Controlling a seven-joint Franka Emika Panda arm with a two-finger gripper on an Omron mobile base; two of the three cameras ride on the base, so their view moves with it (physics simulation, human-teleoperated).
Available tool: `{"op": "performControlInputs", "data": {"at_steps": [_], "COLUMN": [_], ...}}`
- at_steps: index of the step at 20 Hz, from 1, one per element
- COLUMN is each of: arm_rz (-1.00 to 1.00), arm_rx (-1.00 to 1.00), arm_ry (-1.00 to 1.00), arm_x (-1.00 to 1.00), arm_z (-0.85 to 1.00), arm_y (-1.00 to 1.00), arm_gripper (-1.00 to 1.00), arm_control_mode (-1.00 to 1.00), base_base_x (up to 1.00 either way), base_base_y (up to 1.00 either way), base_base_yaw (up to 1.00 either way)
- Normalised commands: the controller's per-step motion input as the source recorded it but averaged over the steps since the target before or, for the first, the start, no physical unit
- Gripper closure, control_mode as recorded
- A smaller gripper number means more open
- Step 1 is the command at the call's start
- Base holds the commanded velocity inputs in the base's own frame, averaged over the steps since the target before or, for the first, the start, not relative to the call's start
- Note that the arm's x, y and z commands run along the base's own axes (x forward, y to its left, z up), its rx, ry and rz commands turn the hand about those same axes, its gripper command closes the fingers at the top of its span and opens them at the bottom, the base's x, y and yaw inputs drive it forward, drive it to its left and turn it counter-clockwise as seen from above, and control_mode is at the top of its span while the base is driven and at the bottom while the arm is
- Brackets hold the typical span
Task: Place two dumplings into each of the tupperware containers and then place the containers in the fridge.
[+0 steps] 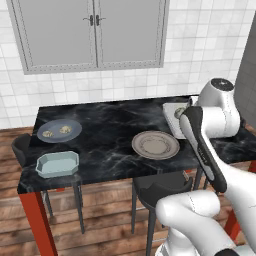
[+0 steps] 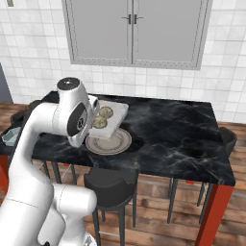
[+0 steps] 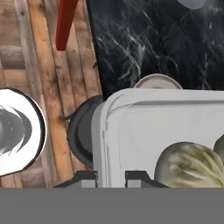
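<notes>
Pincer (image 3: 110, 177) closed on rim of lifted tub (image 3: 131, 131) holding two dumplings (image 3: 188, 166), above beige plate (image 1: 155, 145); fridge (image 1: 247, 75) off to plate's right, second tub (image 1: 57, 164) far left on tabletop (image 1: 110, 125).

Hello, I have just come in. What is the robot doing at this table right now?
The white arm holds one tupperware container lifted and tilted above the beige plate, the gripper clamping its rim. Two dumplings lie inside it. A second container sits empty at the counter's far left edge, and two more dumplings wait on the blue-grey plate behind it. Nothing here has reached a fridge yet.
</notes>
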Motion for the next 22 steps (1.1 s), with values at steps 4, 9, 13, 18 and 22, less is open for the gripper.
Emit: {"op": "performControlInputs", "data": {"at_steps": [4, 9, 13, 18, 22], "arm_rz": [0.06, -0.03, -0.08, 0.0, 0.0], "arm_rx": [0.0, -0.01, -0.05, -0.01, 0.0], "arm_ry": [-0.13, 0.01, 0.06, 0.03, 0.01], "arm_x": [-0.29, 0.0, 0.0, 0.0, 0.0], "arm_z": [0.0, 0.05, 0.1, 0.02, 0.0], "arm_y": [0.01, 0.06, 0.13, 0.0, 0.0], "arm_gripper": [1.0, 1.0, 1.0, 1.0, 1.0], "arm_control_mode": [-1.0, -1.0, -1.0, -1.0, -1.0], "base_base_x": [0.0, 0.0, 0.0, 0.0, 0.0], "base_base_y": [0.0, 0.0, 0.0, 0.0, 0.0], "base_base_yaw": [0.0, 0.0, 0.0, 0.0, 0.0]}}
